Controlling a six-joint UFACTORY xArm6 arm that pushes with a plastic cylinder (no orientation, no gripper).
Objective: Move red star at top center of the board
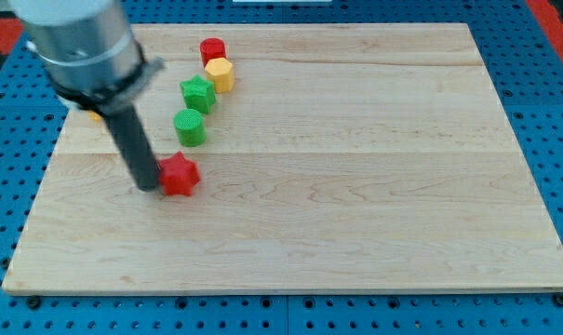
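My tip (149,184) touches the red star (179,174) from the view's left; open board (374,205) lies right; arm has no gripper

Bright even light, soft faint shadows, arm housing (76,42) blurred.

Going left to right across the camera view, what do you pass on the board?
My tip → red star touching it on the view's right → yellow hexagonal block. The green cylinder, green star and red cylinder overlap these sideways, so I leave them unordered.
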